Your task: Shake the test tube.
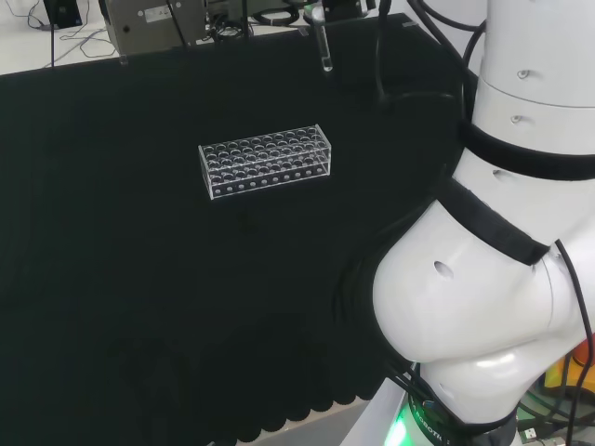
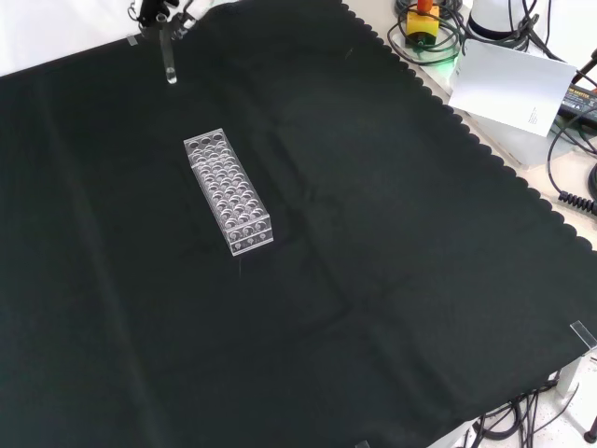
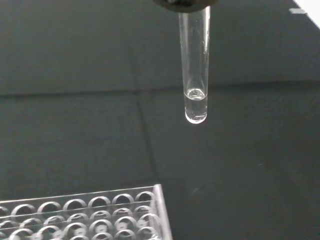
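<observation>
A clear test tube point(image 3: 195, 65) hangs upright with a little clear liquid in its rounded bottom. My hand point(image 2: 157, 11) pinches its top end between dark fingertips. The tube point(image 1: 323, 48) is lifted above the black cloth, beyond the far end of a clear plastic test tube rack point(image 1: 267, 161). In the front view the tube point(image 2: 169, 61) hangs at the upper left, above and left of the rack point(image 2: 229, 191). A corner of the rack point(image 3: 85, 212) with its open holes lies close under the wrist camera. No tubes can be made out in the rack.
The arm's white links point(image 1: 502, 232) stand at the right of the head view. Grey equipment and cables point(image 1: 153, 23) line the cloth's far edge. In the front view a white box point(image 2: 508, 84) and a yellow and red button point(image 2: 424, 19) sit off the cloth.
</observation>
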Controlling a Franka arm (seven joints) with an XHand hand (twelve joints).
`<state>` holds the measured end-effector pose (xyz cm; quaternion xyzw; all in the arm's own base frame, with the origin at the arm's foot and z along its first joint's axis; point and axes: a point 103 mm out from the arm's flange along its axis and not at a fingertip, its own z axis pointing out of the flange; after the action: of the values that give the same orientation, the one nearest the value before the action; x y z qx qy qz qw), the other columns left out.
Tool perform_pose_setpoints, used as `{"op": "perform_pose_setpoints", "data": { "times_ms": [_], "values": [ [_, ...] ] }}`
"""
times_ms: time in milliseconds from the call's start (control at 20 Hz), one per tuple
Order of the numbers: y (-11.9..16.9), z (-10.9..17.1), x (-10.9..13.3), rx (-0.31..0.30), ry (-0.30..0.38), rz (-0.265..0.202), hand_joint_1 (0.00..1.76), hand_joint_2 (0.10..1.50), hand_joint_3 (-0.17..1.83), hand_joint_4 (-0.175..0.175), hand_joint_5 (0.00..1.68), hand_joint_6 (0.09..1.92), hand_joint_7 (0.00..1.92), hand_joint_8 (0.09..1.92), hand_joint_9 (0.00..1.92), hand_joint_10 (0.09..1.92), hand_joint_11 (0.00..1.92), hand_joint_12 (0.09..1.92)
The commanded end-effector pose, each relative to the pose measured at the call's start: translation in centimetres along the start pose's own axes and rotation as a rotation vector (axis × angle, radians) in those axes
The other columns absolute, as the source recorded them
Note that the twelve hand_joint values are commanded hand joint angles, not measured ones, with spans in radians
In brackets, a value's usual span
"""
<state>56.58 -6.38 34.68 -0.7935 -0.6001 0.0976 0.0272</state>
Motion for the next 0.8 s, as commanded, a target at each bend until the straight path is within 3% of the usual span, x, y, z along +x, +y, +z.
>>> {"op": "perform_pose_setpoints", "data": {
  "times_ms": [50, 450, 800],
  "values": [
    [0.3, 1.2, 2.7, 0.030, 0.091, -0.032, 1.40, 1.06, 0.00, -0.175, 1.05, 0.52, 1.09, 1.15, 1.08, 0.88, 1.26, 0.90],
    [0.8, 2.3, 5.0, 0.051, 0.130, -0.064, 1.40, 1.06, 0.00, -0.175, 1.05, 0.52, 1.09, 1.15, 1.08, 0.88, 1.26, 0.90],
    [1.0, 3.7, 6.1, 0.083, 0.171, -0.062, 1.40, 1.06, 0.00, -0.175, 1.05, 0.52, 1.09, 1.15, 1.08, 0.88, 1.26, 0.90]
  ]
}}
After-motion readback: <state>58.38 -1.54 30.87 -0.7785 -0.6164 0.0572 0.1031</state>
